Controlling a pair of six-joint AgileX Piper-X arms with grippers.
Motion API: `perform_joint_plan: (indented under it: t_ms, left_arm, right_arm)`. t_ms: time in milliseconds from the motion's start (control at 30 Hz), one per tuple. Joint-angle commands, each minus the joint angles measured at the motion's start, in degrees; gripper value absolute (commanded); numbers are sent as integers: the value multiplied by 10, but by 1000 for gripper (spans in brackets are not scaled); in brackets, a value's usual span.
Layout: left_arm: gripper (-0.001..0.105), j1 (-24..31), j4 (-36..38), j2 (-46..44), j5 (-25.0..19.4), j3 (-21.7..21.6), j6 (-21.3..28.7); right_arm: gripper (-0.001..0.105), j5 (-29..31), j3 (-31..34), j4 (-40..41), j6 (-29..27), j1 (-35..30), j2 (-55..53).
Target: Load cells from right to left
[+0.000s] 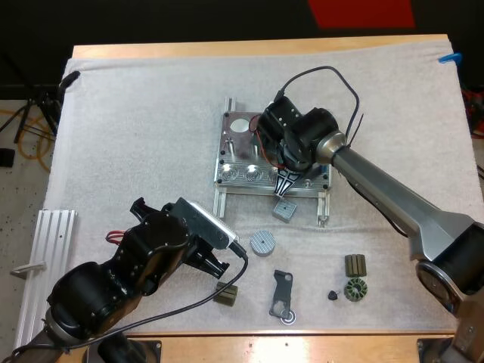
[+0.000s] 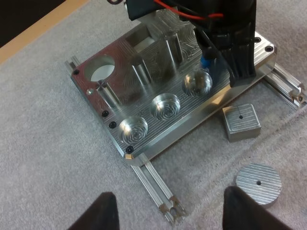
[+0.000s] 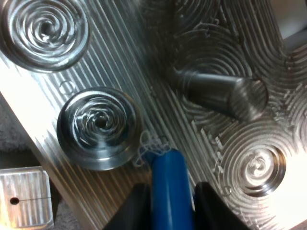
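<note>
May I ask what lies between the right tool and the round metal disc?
A small square metal block sits between the right tool and disc, per the high view.

White mat over wooden table; dark space beyond; speckled floor at left.

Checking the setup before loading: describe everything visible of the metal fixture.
The fixture is a bright milled metal plate lying flat on the mat, on two slotted rails that jut past its near edge. It has a round through-hole at one corner, upright pins, dark corner screws, and three empty round pockets along the near edge. The right gripper holds a blue cylinder just above it by the rightmost pocket; contact cannot be told.
</note>
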Motion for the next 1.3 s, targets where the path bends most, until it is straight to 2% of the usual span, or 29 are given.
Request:
perform_joint_plan:
  t_ms: [0,400,567,1067,1267]
  left_arm:
    - [48,0,-6,-4,-14,-1,-1]
    - [48,0,-6,-4,-14,-1,10]
    - [48,0,-6,-4,-14,-1,12]
    - [48,0,-6,-4,-14,-1,12]
    - [48,0,-6,-4,-15,-1,12]
  right_arm:
    - [1,2,1,-22,-3,0,14]
    - [1,10,1,-51,-1,0,14]
    - [1,35,1,-71,-23,0,14]
    - [1,81,1,-64,-29,-10,14]
    - [1,80,1,-64,-24,-13,14]
